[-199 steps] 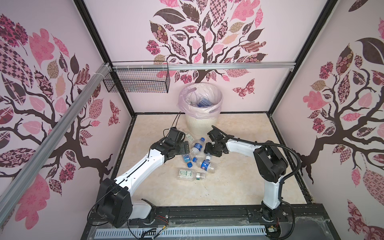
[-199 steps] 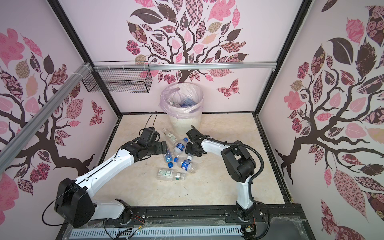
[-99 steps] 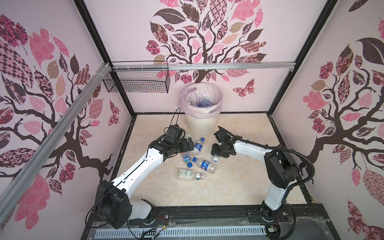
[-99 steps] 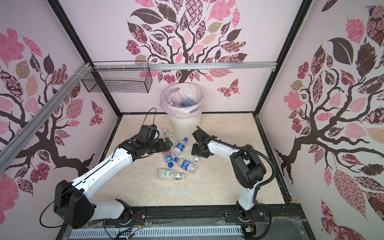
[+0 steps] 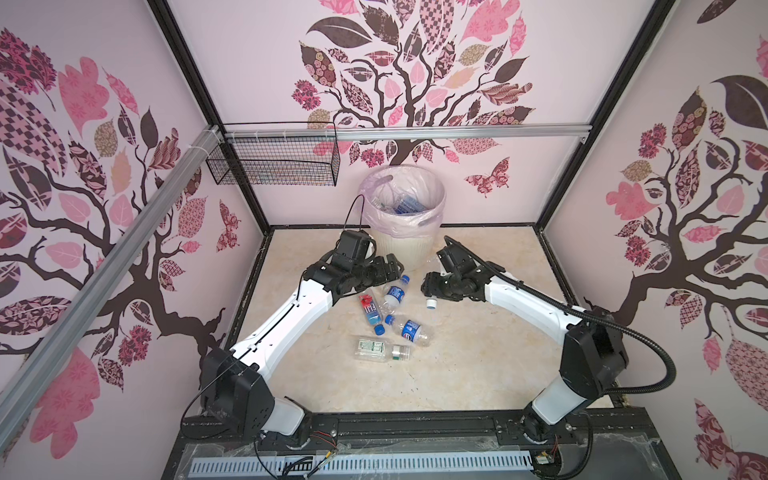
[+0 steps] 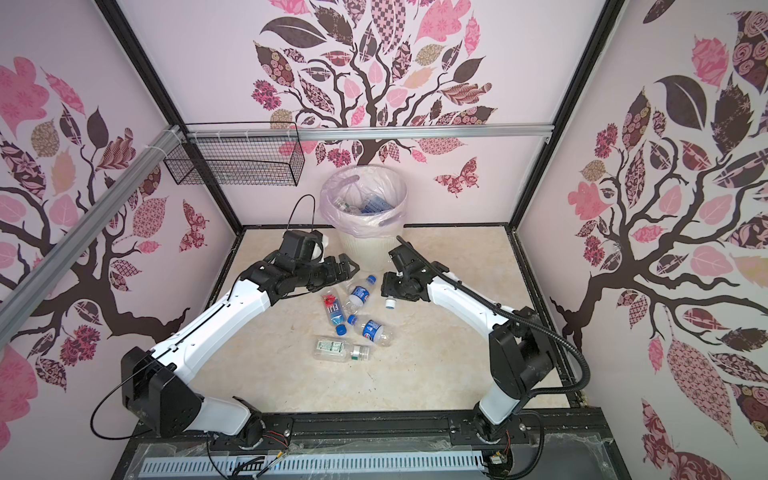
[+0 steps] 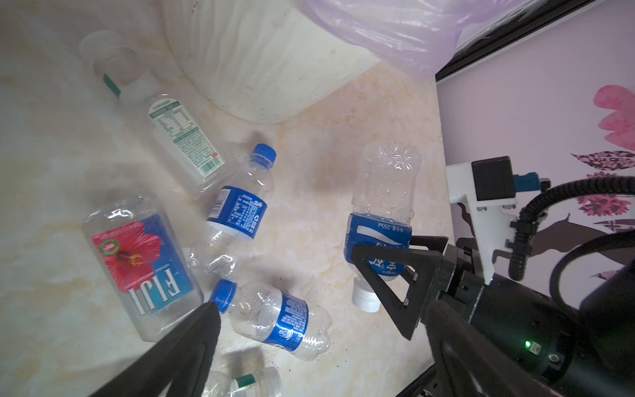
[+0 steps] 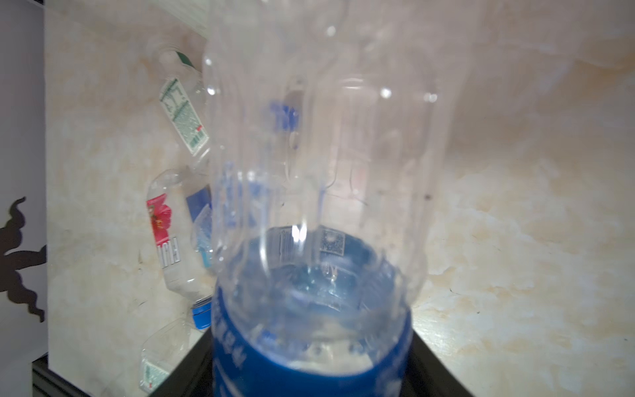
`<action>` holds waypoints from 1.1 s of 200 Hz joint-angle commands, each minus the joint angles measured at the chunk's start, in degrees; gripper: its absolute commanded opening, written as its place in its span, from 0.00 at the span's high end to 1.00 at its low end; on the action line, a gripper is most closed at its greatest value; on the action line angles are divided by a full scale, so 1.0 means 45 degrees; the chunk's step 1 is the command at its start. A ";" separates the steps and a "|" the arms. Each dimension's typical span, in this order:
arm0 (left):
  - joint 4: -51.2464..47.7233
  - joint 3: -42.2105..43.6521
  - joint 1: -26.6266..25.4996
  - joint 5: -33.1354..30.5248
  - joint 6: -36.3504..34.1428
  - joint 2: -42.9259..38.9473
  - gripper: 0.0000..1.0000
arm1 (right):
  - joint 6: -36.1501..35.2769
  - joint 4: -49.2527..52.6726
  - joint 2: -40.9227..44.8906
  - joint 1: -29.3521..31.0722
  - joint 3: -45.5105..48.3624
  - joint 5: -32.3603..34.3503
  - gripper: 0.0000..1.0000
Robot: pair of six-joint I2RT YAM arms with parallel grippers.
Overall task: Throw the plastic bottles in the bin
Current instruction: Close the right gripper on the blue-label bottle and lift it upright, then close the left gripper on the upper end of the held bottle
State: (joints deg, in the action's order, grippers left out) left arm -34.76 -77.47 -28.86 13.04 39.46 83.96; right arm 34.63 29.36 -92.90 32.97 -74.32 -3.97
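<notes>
Lifting a bottle (image 7: 385,192) clear of the floor (image 5: 478,353), clamped at its label in right gripper (image 5: 430,291), cap down. Readying transfer to bin (image 5: 409,249) close beside it. Keeping left gripper (image 5: 390,268) wide open over remaining bottles (image 5: 409,328).

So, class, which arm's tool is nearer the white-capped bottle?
Right. The right tool grips the white-capped bottle at its blue label; the left tool hangs open apart from it, near the bin.
</notes>
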 commanded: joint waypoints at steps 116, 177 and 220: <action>0.1708 -0.0391 0.0449 0.1535 0.1460 0.0685 0.07 | -0.1361 -0.0383 0.1258 0.1612 -0.1701 -0.1673 0.46; 0.2118 0.0117 0.0608 0.1726 0.1738 0.0485 0.17 | -0.1340 -0.0674 0.1260 0.1627 -0.2014 -0.2119 0.46; 0.2347 0.0251 0.0594 0.1926 0.1841 0.0582 0.18 | -0.1235 -0.0959 0.1133 0.1678 -0.2074 -0.2563 0.46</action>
State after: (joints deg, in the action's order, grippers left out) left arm -25.74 -78.56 -26.37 20.86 47.27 87.05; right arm 29.41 27.33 -89.82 40.29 -80.53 -13.08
